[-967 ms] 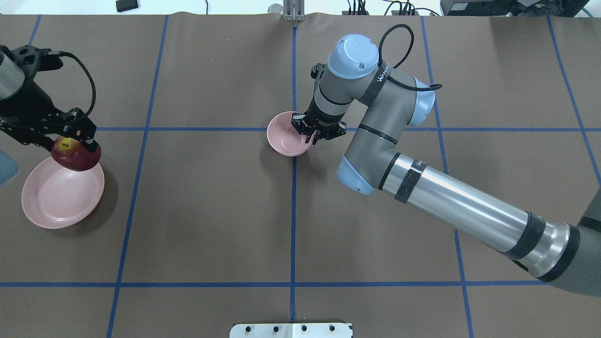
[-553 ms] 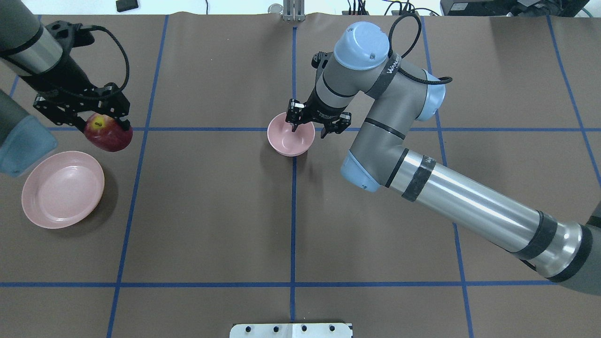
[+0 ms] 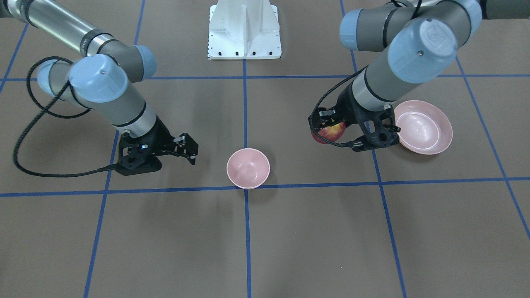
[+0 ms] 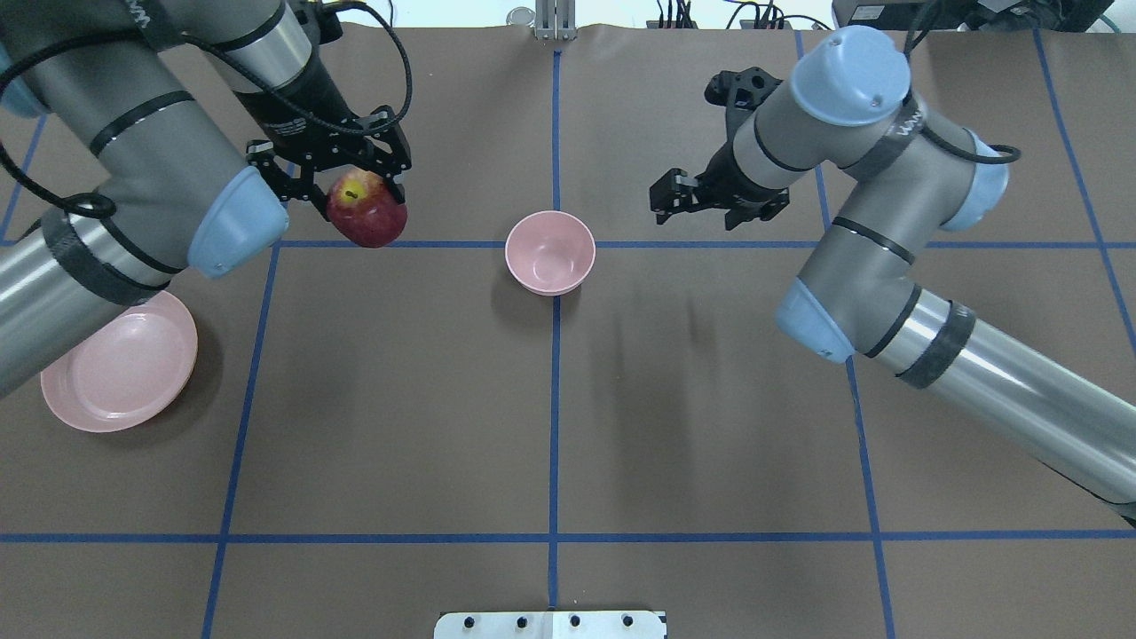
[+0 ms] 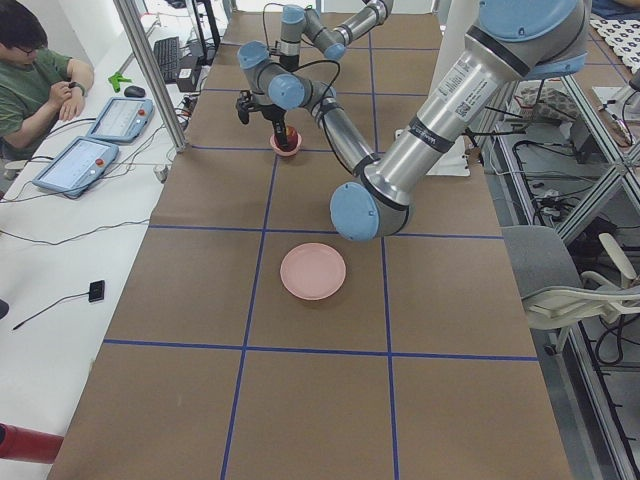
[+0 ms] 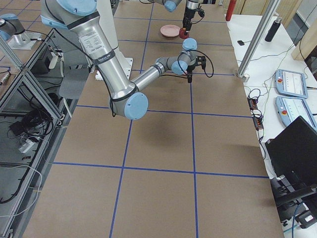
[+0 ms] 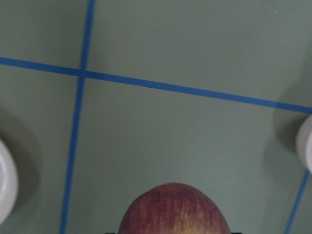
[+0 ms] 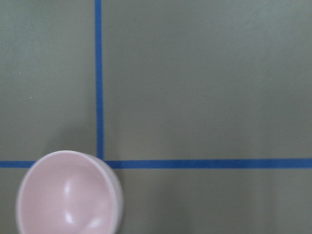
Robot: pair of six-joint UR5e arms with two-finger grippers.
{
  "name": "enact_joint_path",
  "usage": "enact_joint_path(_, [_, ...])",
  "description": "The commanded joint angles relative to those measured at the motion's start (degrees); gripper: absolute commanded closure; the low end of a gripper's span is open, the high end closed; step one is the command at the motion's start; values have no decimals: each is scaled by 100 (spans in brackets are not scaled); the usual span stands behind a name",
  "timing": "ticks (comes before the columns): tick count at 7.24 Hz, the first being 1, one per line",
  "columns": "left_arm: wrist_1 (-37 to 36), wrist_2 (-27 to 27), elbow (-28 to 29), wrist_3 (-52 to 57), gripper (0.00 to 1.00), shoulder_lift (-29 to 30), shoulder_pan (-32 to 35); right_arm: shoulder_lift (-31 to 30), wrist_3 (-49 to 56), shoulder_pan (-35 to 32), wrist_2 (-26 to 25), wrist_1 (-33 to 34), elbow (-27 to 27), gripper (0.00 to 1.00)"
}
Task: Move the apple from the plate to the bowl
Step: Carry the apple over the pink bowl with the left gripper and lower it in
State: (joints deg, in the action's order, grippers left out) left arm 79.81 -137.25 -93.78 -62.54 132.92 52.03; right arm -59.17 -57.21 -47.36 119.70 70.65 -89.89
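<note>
Apple (image 4: 366,213) now off plate (image 4: 120,377) at left edge, clamped in left gripper (image 4: 358,197), nearer centre bowl (image 4: 550,253); right gripper (image 4: 717,206) backed off, jaws spread, empty.

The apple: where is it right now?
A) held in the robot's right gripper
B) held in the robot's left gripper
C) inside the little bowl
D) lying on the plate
B: the left gripper is clamped on the apple, above the table between the empty plate and the empty bowl.
</note>
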Motion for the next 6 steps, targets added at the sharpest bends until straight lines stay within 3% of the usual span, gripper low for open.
enact_joint_path(1, [649, 57, 849, -653, 100, 714, -263, -533, 1620, -789, 263, 463, -152, 0])
enact_joint_path(3, [684, 547, 1465, -916, 100, 1295, -640, -1076, 1889, -1326, 544, 581, -520, 0])
enact_joint_path(6, [1694, 1005, 2651, -1445, 100, 1736, -1001, -1632, 1872, -1732, 634, 563, -679, 0])
